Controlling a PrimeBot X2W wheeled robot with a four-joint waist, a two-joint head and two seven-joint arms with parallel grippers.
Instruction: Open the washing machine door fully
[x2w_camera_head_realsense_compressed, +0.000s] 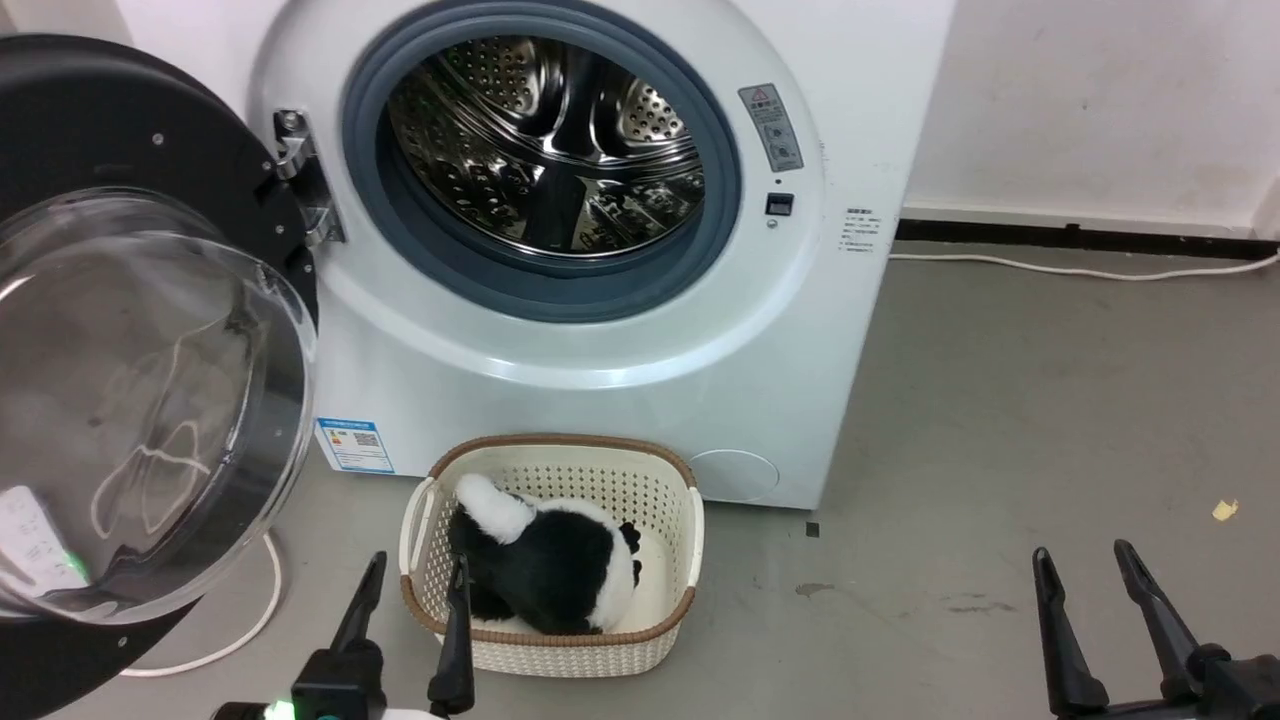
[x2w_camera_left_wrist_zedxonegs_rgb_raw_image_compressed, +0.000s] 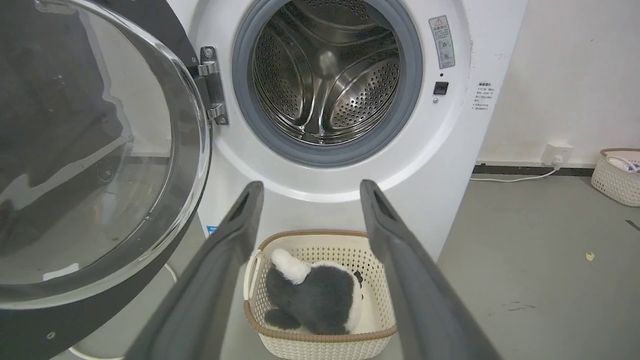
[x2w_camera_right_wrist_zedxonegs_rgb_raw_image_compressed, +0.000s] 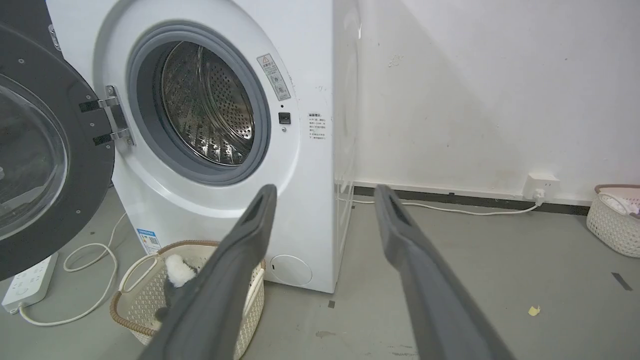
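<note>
furthest left, the washing machine door (x2w_camera_head_realsense_compressed: 150, 380) stands swung wide open, well away from the machine's front. its glossy black disc faces the head camera, and its clear bulging glass window carries pale reflections. it hangs on a metal hinge (x2w_camera_head_realsense_compressed: 305, 180) at the left edge of the round opening. below the door a white cable (x2w_camera_head_realsense_compressed: 268, 590) loops over the grey floor. in the right wrist view a white power strip (x2w_camera_right_wrist_zedxonegs_rgb_raw_image_compressed: 29, 282) lies on the floor near the door's lower edge.

next, low in the head view, comes the left gripper (x2w_camera_head_realsense_compressed: 418, 560). its two dark fingers point up and are spread apart with nothing between them. one finger overlaps the near rim of a cream laundry basket (x2w_camera_head_realsense_compressed: 550, 655), but whether they touch cannot be told. the basket has a brown rim and sits on the floor just in front of the machine. a black and white plush toy (x2w_camera_head_realsense_compressed: 545, 565) lies inside it.

behind the basket is the washing machine (x2w_camera_head_realsense_compressed: 600, 380), a white front-loader against a white wall. its opening is uncovered, with a grey rubber ring (x2w_camera_head_realsense_compressed: 545, 295) around a perforated steel drum (x2w_camera_head_realsense_compressed: 550, 130). a blue label sticker (x2w_camera_head_realsense_compressed: 353, 445) sits low on the front, and a grey warning sticker (x2w_camera_head_realsense_compressed: 770, 125) sits right of the opening.

to the right, a white cord (x2w_camera_head_realsense_compressed: 1080, 268) runs along the dark skirting. the right gripper (x2w_camera_head_realsense_compressed: 1081, 550) is at the lower right, fingers parted and holding nothing. a yellowish scrap (x2w_camera_head_realsense_compressed: 1224, 510) lies on the floor beyond it. farthest right, the right wrist view shows a wall socket (x2w_camera_right_wrist_zedxonegs_rgb_raw_image_compressed: 540, 185) and a second cream basket (x2w_camera_right_wrist_zedxonegs_rgb_raw_image_compressed: 612, 220).
</note>
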